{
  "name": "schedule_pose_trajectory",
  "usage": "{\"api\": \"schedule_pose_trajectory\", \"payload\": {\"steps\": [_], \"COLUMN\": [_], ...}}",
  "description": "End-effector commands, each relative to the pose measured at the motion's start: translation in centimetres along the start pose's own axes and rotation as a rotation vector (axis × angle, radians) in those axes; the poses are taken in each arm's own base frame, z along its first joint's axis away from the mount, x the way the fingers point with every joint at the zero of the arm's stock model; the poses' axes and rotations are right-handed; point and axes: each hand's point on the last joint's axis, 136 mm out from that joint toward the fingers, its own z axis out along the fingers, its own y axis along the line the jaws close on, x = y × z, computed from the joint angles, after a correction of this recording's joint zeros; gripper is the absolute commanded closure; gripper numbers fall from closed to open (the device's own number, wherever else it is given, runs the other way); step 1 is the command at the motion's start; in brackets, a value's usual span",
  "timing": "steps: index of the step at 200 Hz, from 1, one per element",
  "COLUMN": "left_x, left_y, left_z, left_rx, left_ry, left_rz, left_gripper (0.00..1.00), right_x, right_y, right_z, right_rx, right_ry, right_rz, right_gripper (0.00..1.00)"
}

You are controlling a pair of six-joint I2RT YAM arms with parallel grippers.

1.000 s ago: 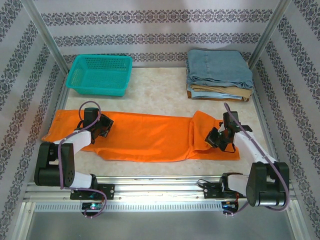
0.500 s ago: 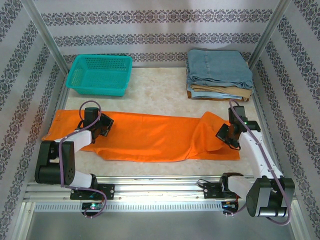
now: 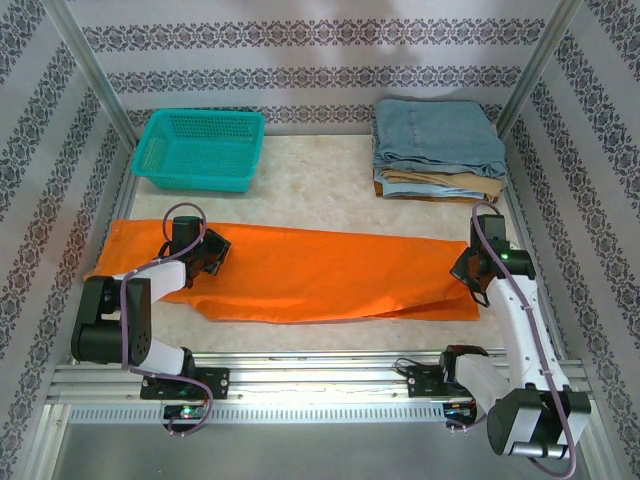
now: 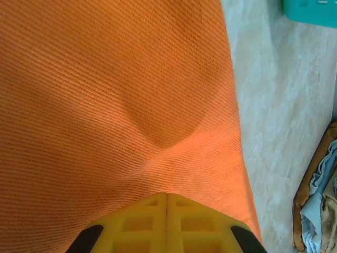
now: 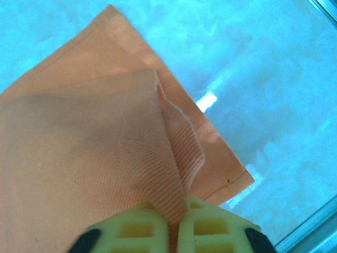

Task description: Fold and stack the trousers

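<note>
The trousers [image 3: 320, 275] lie spread across the lower middle of the top frame. The left gripper [image 3: 205, 252] is shut empty over the cloth at left. The right gripper [image 3: 468, 272] pinches a thin fold at right. We judge this shallow pinch may slip under tension. The right wrist view shows how little cloth the jaws hold, while the top view shows the whole garment.
</note>
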Motion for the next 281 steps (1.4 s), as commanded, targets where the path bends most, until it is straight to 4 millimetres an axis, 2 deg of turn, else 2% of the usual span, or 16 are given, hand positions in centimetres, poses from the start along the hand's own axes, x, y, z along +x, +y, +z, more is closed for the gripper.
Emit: {"api": "schedule_pose_trajectory", "payload": {"steps": [1, 17, 52, 68, 81, 94, 117, 134, 150, 172, 194, 213, 237, 269, 281], "left_x": [0.2, 0.3, 0.2, 0.1, 0.0, -0.1, 0.0, 0.1, 0.2, 0.2, 0.3, 0.5, 0.5, 0.5, 0.5], "left_y": [-0.8, -0.7, -0.7, -0.9, -1.2, -1.1, -1.1, -0.8, -0.7, -0.8, -1.0, -1.3, -2.1, -2.1, -2.0], "left_z": [0.1, 0.1, -0.3, -0.3, -0.2, 0.0, 0.5, 0.8, 0.9, 1.2, 1.4, 1.5, 1.3, 1.1, 1.1], "left_rx": [0.042, 0.040, 0.034, 0.042, 0.046, 0.043, 0.049, 0.042, 0.041, 0.043, 0.055, 0.065, 0.088, 0.088, 0.088], "left_ry": [0.000, 0.002, -0.009, -0.013, -0.011, -0.014, -0.001, 0.005, 0.004, 0.012, 0.027, 0.041, 0.049, 0.042, 0.041], "left_rz": [0.009, 0.010, 0.020, 0.017, 0.019, 0.018, 0.010, 0.008, 0.006, 0.007, 0.010, 0.011, 0.017, 0.022, 0.017], "left_gripper": [1.00, 1.00, 1.00, 1.00, 1.00, 1.00, 1.00, 1.00, 1.00, 1.00, 1.00, 1.00, 1.00, 1.00, 1.00], "right_x": [0.5, 0.1, -2.5, -3.2, -3.8, -5.2, -7.9, -8.8, -8.4, -5.9, -3.6, -3.4, -4.9, -7.1, -7.7], "right_y": [-1.4, -1.2, -1.0, -0.6, 0.8, 2.0, 2.8, 3.3, 4.0, 4.7, 5.7, 5.3, 5.7, 6.9, 6.6], "right_z": [0.8, 0.4, -2.4, -2.3, -1.0, 0.8, 4.7, 7.1, 9.2, 11.4, 11.4, 10.6, 8.7, 5.9, 5.3], "right_rx": [0.080, 0.066, 0.022, 0.020, -0.013, -0.014, 0.029, 0.059, 0.040, -0.008, -0.090, -0.096, -0.123, -0.166, -0.148], "right_ry": [0.033, 0.016, -0.113, -0.123, -0.087, -0.048, 0.065, 0.159, 0.228, 0.351, 0.389, 0.367, 0.315, 0.240, 0.215], "right_rz": [0.048, 0.066, 0.063, 0.038, 0.005, -0.025, -0.047, -0.068, -0.064, -0.028, 0.006, 0.016, 0.006, -0.021, -0.018], "right_gripper": [0.57, 0.50, 0.39, 0.34, 0.29, 0.26, 0.23, 0.23, 0.22, 0.32, 0.48, 0.74, 1.00, 1.00, 1.00]}}
